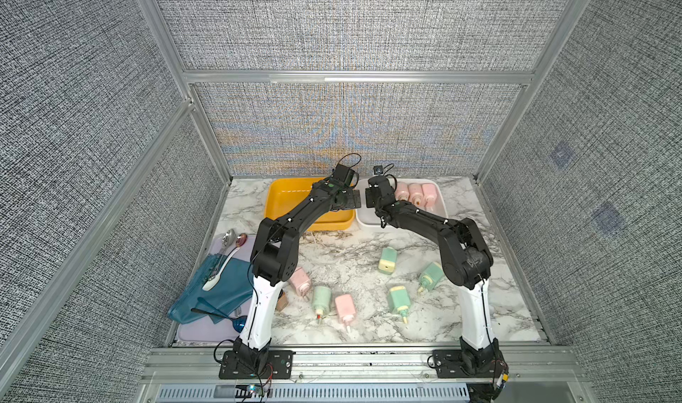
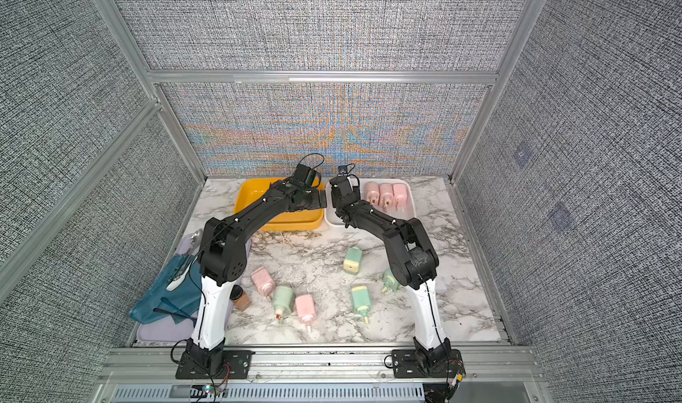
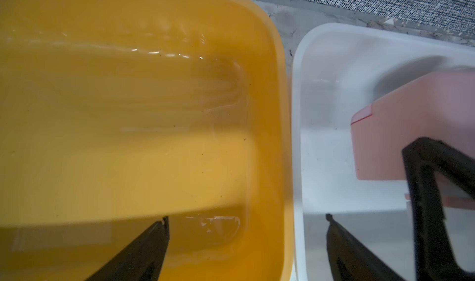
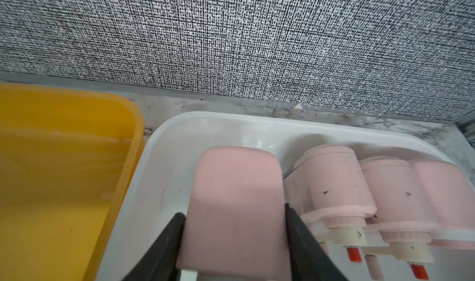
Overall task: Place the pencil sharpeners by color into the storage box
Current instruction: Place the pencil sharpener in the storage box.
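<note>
Nearest the arm bases, in both top views, six pencil sharpeners lie loose on the marble table (image 1: 350,257). Two are loose pink sharpeners (image 1: 345,308) at lower centre, and four are green sharpeners (image 1: 398,298) spread from the centre toward the right. At lower left, a blue cloth (image 1: 217,290) carries spoons (image 1: 228,240), and a small brown jar (image 2: 241,298) stands just beside the left arm.

Farther back, at mid-frame, a yellow box (image 1: 291,198) and a white box (image 4: 231,120) sit side by side against the back wall. The left gripper (image 3: 247,218) hangs over their adjoining rims, jaws spread wide with nothing between them. The right gripper (image 4: 234,212) is clamped on a held pink sharpener (image 4: 234,179) above the white box. This sharpener does not touch the box floor. Just beside it, three stored pink sharpeners (image 4: 334,182) lie in a row.
</note>
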Motion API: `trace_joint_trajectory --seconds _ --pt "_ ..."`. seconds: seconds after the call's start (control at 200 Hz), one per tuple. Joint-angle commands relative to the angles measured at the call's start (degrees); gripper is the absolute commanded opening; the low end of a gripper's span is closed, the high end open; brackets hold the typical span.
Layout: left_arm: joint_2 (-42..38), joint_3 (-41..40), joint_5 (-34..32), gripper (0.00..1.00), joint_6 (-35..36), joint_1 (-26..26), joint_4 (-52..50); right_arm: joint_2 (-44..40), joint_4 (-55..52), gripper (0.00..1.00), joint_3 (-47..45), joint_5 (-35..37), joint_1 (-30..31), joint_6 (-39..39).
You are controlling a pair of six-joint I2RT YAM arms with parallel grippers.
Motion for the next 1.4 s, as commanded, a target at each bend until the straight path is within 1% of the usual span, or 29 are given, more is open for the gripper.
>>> trace_joint_trajectory --seconds 0.0,0.225,0.595,0.801,0.856,0.921,1.016,1.221,1.396 --pt "1.92 2.48 -0.02 1.0 -0.13 0.1 -2.82 1.3 -1.47 0.0 1.66 2.33 -0.34 -0.72" --pt "4.18 3.54 0.3 1.0 -0.6 0.31 -3.34 5.3 -3.68 0.0 6.11 4.8 -0.31 -2.29" --pt "5.6 3.62 3.47 0.99 -0.51 0.61 -3.33 10.07 -6.79 0.0 11.68 8.9 -0.34 -2.65" --pt "5.81 3.54 3.19 0.99 -0.6 0.64 -3.93 11.54 -7.31 0.04 13.1 9.45 -0.69 -3.37" --pt "5.92 3.54 3.21 0.99 -0.51 0.61 -4.02 11.63 -7.58 0.08 13.1 9.32 -0.83 -3.37" --pt "5.86 3.54 3.24 0.99 -0.43 0.64 -4.11 11.48 -7.48 0.17 12.66 8.88 -0.91 -3.65" --pt "6.11 3.56 3.07 0.99 -0.44 0.67 -4.28 11.02 -6.36 0.24 11.52 7.32 -1.25 -4.71" --pt "6.26 3.71 2.95 0.99 -0.03 0.69 -4.8 11.89 -5.95 0.32 11.06 6.51 -2.0 -8.73" --pt "6.08 3.62 2.49 0.99 0.02 0.76 -5.16 11.88 -6.9 0.37 10.37 5.97 -3.1 -9.17"
